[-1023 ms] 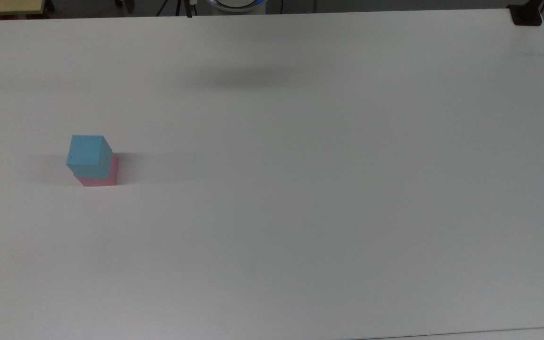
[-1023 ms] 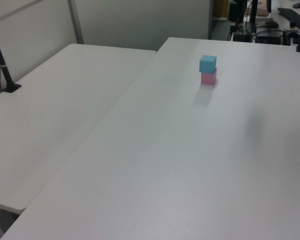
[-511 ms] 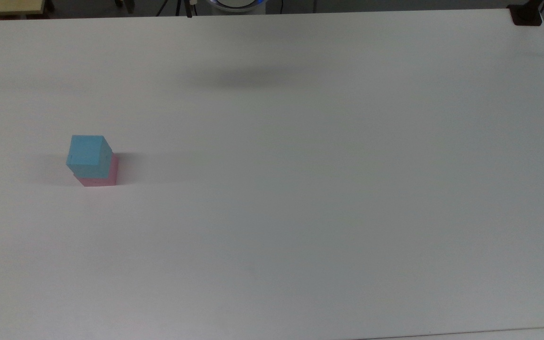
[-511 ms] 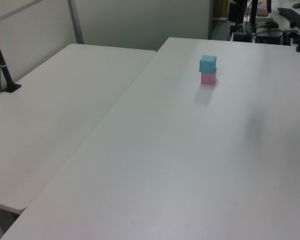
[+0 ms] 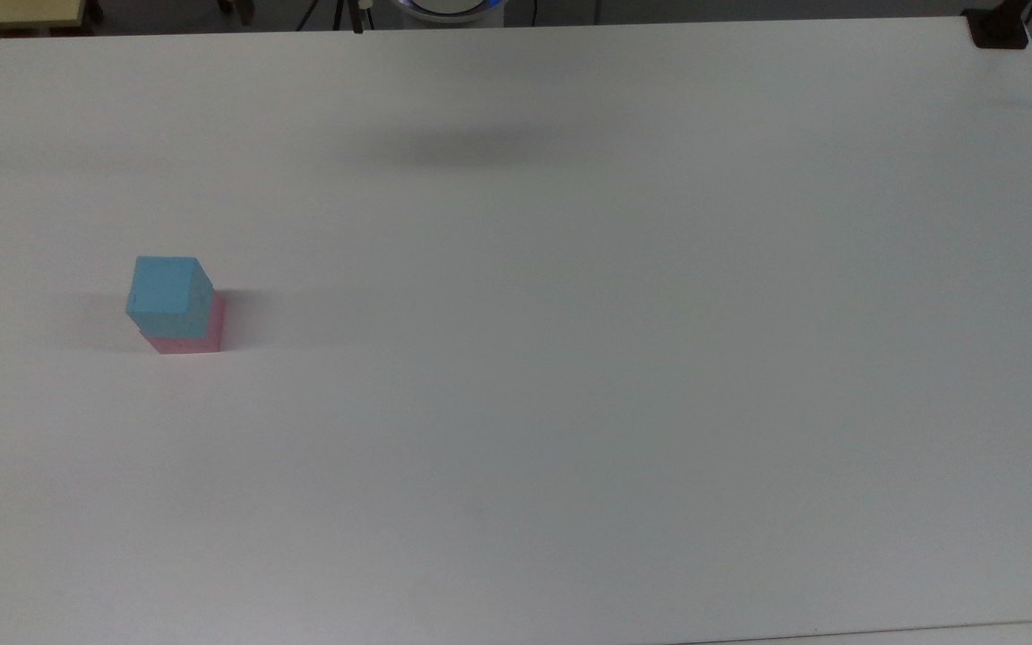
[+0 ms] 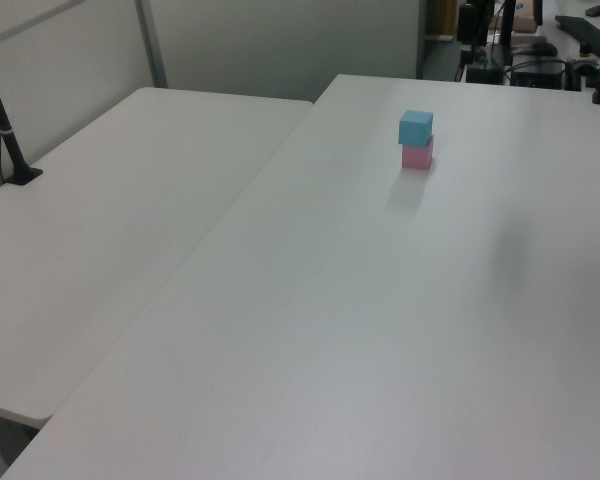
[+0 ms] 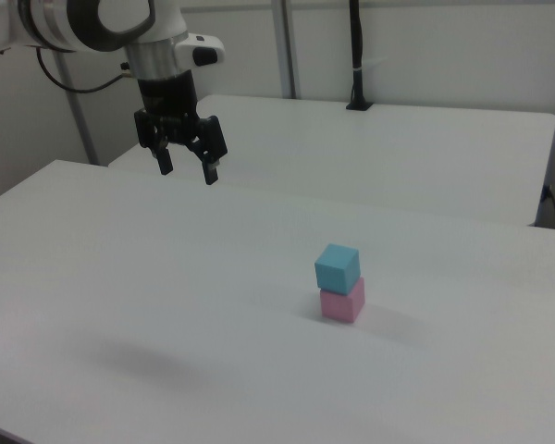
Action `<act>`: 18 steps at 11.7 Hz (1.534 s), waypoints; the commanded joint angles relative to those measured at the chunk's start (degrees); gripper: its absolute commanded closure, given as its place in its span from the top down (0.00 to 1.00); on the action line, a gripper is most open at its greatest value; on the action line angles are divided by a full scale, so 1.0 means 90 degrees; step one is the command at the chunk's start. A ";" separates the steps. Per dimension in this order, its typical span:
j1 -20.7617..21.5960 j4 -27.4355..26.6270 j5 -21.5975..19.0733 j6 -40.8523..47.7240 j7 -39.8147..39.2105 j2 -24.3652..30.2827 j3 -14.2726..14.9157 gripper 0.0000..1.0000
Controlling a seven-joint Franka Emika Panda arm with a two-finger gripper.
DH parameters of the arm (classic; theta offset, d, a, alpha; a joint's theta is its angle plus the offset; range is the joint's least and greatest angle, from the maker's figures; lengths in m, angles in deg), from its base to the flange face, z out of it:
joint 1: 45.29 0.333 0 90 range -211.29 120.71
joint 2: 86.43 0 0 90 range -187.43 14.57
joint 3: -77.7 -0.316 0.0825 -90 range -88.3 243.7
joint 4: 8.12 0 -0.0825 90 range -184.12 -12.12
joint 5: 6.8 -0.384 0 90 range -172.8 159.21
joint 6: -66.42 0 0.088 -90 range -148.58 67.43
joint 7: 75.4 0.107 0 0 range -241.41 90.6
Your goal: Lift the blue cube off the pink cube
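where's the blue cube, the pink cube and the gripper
blue cube [image 7: 338, 266], right view, front face
pink cube [image 7: 342, 302], right view, front face
gripper [image 7: 187, 169], right view, gap between its open fingertips

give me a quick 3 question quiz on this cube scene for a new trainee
1. True or false: the blue cube rests on top of the pink cube.
2. In the right view, the hand is: A) clamped on the blue cube, B) open and raised above the table, off to the right view's left of the stack, C) touching the pink cube.
3. Fill in: in the top view, the stack stands near the table's ____ side.

Key
1. True; the blue cube sits slightly offset on the pink one.
2. B.
3. Left, by the top view's left.
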 commanded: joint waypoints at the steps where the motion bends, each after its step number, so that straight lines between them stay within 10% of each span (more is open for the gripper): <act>1: -0.0145 -0.0092 0.0055 -0.0368 -0.0229 -0.0087 0.0022 1.00; 7: -0.0652 0.0065 0.0133 -0.1216 -0.1938 -0.0654 0.0080 1.00; 18: -0.1327 -0.0199 0.0035 -0.4185 -0.0787 -0.2255 0.0080 1.00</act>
